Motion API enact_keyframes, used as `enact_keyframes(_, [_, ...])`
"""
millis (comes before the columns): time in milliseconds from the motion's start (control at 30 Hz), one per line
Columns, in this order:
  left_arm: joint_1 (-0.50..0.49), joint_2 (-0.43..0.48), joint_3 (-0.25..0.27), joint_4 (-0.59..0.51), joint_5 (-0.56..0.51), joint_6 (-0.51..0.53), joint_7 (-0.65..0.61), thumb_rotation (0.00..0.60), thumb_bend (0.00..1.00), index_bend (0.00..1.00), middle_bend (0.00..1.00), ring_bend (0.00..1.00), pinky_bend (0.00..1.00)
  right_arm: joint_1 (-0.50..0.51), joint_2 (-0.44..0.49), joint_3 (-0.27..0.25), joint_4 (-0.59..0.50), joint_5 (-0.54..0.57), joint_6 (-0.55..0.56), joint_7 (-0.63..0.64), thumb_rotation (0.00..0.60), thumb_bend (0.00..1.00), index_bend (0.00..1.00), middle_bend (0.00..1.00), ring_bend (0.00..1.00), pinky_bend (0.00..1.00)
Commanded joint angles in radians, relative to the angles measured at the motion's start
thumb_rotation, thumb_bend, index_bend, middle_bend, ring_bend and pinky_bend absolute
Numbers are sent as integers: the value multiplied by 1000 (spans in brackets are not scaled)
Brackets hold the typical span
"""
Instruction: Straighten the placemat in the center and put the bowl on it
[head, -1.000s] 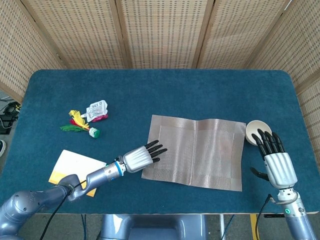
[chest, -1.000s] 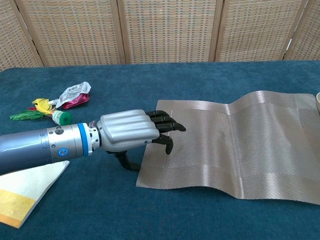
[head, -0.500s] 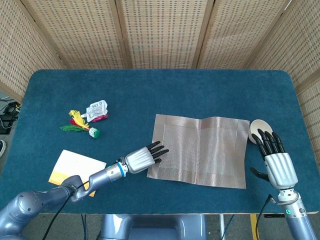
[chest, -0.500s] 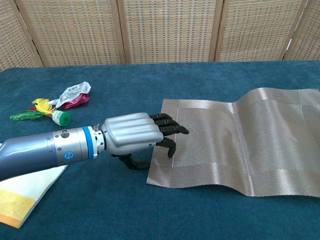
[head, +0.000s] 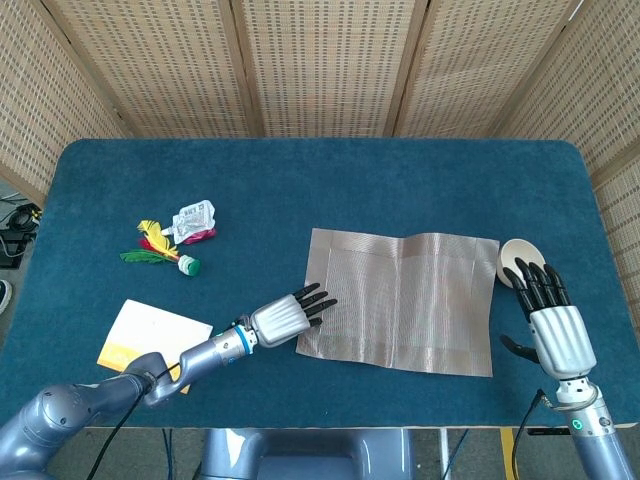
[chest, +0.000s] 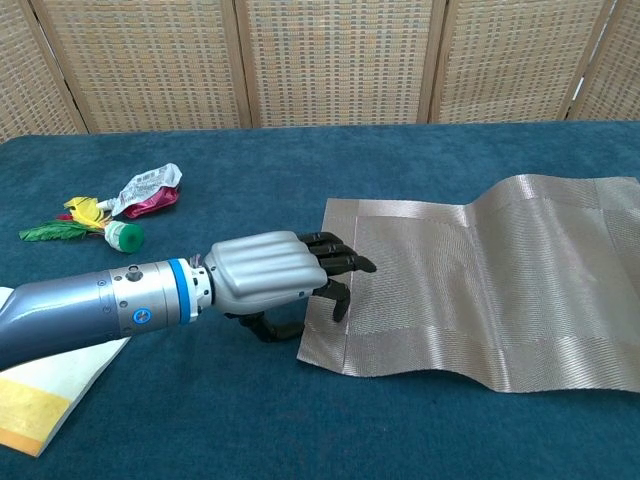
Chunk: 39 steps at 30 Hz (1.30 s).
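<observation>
The beige woven placemat (head: 400, 300) lies right of the table's centre, roughly square to the table edges, with a raised ripple down its middle (chest: 480, 270). My left hand (head: 290, 315) is at the mat's left edge. Its fingers (chest: 335, 262) lie on top of the mat and the thumb curls in at the edge below, pinching it. The small white bowl (head: 515, 257) stands on the cloth just off the mat's right edge. My right hand (head: 548, 310) is in front of the bowl with fingers apart and fingertips by its near rim, holding nothing. The chest view does not show the bowl or the right hand.
A feathered shuttlecock (head: 160, 250) and a crumpled packet (head: 195, 220) lie at the left of the blue table (head: 330, 180). A yellow and white booklet (head: 150, 335) sits under my left forearm. Wicker screens stand behind the table.
The placemat has slid right and turned squarer to the table, carried by my left hand. In the last half second it hardly moved. The right hand stays put; the bowl has shifted slightly right.
</observation>
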Motion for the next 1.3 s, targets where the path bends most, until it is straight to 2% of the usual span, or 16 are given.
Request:
enact_keyframes(33, [-1, -3, 0, 3, -1, 0, -2, 600, 487, 360, 0, 0, 0, 0, 1, 0, -1, -1, 1, 1, 600, 0, 64, 0, 0, 0])
enact_keyframes(233, [-3, -12, -1, 7, -7, 1, -10, 600, 527, 394, 0, 0, 0, -1, 3, 0, -4, -5, 0, 5, 600, 0, 67, 0, 0, 0])
enact_keyframes(500, [-5, -20, 2, 2, -7, 9, -20, 600, 528, 433, 0, 0, 0, -2, 6, 3, -5, -5, 1, 13, 600, 0, 70, 0, 0, 0])
enact_keyframes(767, [-4, -20, 0, -3, -12, 16, -21, 600, 530, 544, 0, 0, 0, -3, 8, 3, -6, -9, 0, 16, 600, 0, 74, 0, 0, 0])
enact_keyframes(933, [-4, -25, -1, -4, -14, 22, -27, 600, 530, 666, 0, 0, 0, -3, 8, 2, -9, -12, 1, 21, 600, 0, 77, 0, 0, 0])
enact_keyframes(1133, [-1, -30, -7, -1, -19, 34, -30, 600, 532, 768, 0, 0, 0, -4, 9, 2, -9, -16, 4, 22, 600, 0, 79, 0, 0, 0])
enact_keyframes(1300, [5, -27, -14, -5, -23, 51, -24, 600, 533, 790, 0, 0, 0, -5, 9, 2, -11, -20, 5, 22, 600, 0, 81, 0, 0, 0])
